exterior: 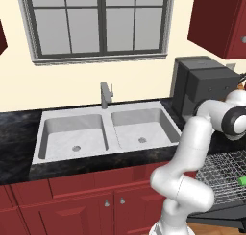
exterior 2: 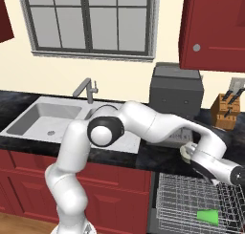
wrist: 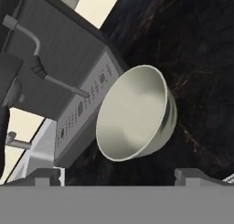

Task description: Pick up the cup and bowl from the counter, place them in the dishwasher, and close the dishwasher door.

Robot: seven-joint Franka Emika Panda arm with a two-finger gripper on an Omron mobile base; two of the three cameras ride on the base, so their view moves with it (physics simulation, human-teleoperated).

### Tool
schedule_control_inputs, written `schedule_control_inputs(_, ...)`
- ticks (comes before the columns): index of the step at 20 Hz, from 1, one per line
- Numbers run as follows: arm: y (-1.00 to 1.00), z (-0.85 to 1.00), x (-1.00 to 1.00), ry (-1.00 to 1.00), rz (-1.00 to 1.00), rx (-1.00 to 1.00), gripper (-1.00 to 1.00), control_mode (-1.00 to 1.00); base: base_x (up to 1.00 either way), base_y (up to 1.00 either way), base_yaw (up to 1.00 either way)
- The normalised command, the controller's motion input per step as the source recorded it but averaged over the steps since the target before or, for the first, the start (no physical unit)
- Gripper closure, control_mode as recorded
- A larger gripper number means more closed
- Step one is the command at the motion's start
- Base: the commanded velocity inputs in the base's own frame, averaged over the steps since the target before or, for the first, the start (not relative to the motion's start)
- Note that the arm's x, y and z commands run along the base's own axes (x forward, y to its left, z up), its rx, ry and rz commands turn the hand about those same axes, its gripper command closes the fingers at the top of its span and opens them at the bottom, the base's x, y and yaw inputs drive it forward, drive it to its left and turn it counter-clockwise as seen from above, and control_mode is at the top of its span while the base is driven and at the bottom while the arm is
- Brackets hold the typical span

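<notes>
The bowl (wrist: 136, 113) sits on the dark bench (wrist: 201, 72), just beside the coffee machine (wrist: 68, 58) at its front. The hand (wrist: 118, 176) hangs above it, fingers spread wide and empty, lined up to straddle the rim for lifting. The green cup (exterior 2: 207, 216) already lies in the dishwasher rack (exterior 2: 182, 199)

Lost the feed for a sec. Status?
Gripper open, empty, aimed at bowl. Bowl on counter beside coffee machine. Green cup in dishwasher rack. Approach looks clear.
</notes>
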Motion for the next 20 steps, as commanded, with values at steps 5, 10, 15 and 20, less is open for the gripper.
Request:
schedule_control_inputs(5,0.0,-0.13,0.13,0.04,0.0,0.0,-1.0,-1.0,0.0,0.0,0.0)
schedule_control_inputs(10,0.0,-0.15,0.29,0.06,0.0,0.0,-1.0,-1.0,0.0,0.0,0.0)
schedule_control_inputs(15,0.0,-0.2,0.29,0.06,0.0,0.0,-1.0,-1.0,0.0,0.0,0.0)
schedule_control_inputs(20,0.0,-0.26,0.17,0.05,0.0,0.0,-1.0,-1.0,0.0,0.0,0.0)
